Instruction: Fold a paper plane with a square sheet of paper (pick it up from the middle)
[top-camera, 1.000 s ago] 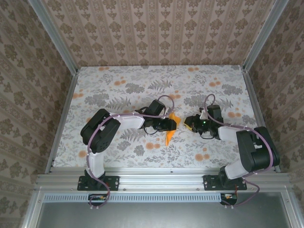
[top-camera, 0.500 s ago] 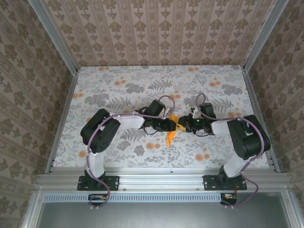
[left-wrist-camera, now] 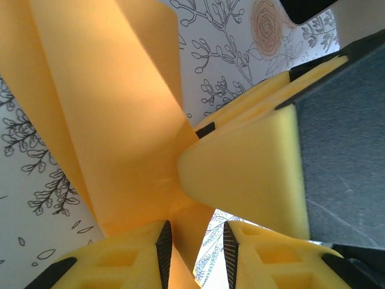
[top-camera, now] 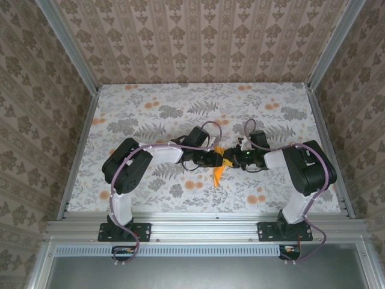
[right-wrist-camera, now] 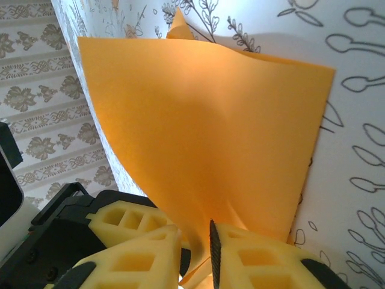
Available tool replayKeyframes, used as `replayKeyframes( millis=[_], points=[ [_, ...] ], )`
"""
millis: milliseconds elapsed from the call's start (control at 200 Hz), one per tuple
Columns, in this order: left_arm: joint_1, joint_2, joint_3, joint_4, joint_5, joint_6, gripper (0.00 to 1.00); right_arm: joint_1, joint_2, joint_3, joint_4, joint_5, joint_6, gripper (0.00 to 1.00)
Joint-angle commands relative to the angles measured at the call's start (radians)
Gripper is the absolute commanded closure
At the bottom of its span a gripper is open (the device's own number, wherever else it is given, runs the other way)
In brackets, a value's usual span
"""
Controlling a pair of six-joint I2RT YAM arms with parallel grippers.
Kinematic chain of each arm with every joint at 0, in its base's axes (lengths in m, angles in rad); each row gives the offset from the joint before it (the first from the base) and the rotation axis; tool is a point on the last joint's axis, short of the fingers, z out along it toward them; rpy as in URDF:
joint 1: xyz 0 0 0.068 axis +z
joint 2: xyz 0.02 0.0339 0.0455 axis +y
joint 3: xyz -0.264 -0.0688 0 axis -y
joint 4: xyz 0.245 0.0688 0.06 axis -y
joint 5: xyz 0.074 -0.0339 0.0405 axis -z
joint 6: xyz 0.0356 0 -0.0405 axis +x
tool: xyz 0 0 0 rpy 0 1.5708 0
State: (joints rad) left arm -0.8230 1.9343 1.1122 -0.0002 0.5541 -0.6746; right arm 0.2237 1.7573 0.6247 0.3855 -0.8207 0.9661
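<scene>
No text, label, brand or number can be read anywhere.

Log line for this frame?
paper: creased, partly folded | left end effector: around paper, grip unclear | right end effector: closing on paper

Two black robot arms, the left arm point(top-camera: 129, 165) and the right arm point(top-camera: 310, 171), are pictured with white lower links point(top-camera: 122, 209) and looped lilac cables point(top-camera: 162, 146). Yellow latticed fingers point(right-wrist-camera: 132, 229) edged in black are fitted to the left gripper point(left-wrist-camera: 195, 235) and the right gripper point(right-wrist-camera: 192, 232).
</scene>
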Motion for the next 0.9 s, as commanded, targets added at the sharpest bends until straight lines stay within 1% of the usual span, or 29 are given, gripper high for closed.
replayKeyframes(
  millis=[0, 45, 190, 320, 370, 490, 585, 720, 815, 895],
  points=[
    [-0.001, -0.012, 0.018, -0.03, 0.015, 0.039, 0.67, 0.005, 0.016, 0.01, -0.032, -0.024, -0.034, 0.8],
    [-0.001, -0.017, 0.021, -0.042, 0.011, 0.044, 0.66, 0.006, 0.01, 0.011, -0.055, -0.015, -0.048, 0.82],
    [-0.006, -0.042, 0.032, -0.088, -0.007, 0.061, 0.63, 0.003, -0.011, 0.024, -0.134, 0.016, -0.102, 0.85],
    [-0.013, -0.073, 0.037, -0.141, -0.036, 0.077, 0.6, 0.002, -0.009, 0.021, -0.142, 0.025, -0.112, 0.91],
    [-0.02, -0.09, 0.043, -0.182, -0.061, 0.087, 0.59, 0.001, -0.007, 0.02, -0.14, 0.024, -0.112, 0.92],
    [-0.055, -0.143, 0.054, -0.301, -0.168, 0.12, 0.58, 0.001, -0.005, 0.016, -0.132, 0.026, -0.112, 0.94],
    [-0.096, -0.179, 0.037, -0.355, -0.245, 0.109, 0.57, 0.002, -0.003, 0.015, -0.128, 0.026, -0.113, 0.95],
    [-0.15, -0.197, -0.008, -0.386, -0.324, 0.083, 0.61, 0.001, -0.002, 0.015, -0.128, 0.026, -0.113, 0.96],
    [-0.172, -0.2, -0.034, -0.376, -0.343, 0.066, 0.68, 0.002, -0.004, 0.015, -0.131, 0.026, -0.117, 0.97],
    [-0.194, -0.192, -0.035, -0.383, -0.37, 0.07, 0.72, 0.001, -0.003, 0.016, -0.142, 0.026, -0.123, 0.97]
  ],
)
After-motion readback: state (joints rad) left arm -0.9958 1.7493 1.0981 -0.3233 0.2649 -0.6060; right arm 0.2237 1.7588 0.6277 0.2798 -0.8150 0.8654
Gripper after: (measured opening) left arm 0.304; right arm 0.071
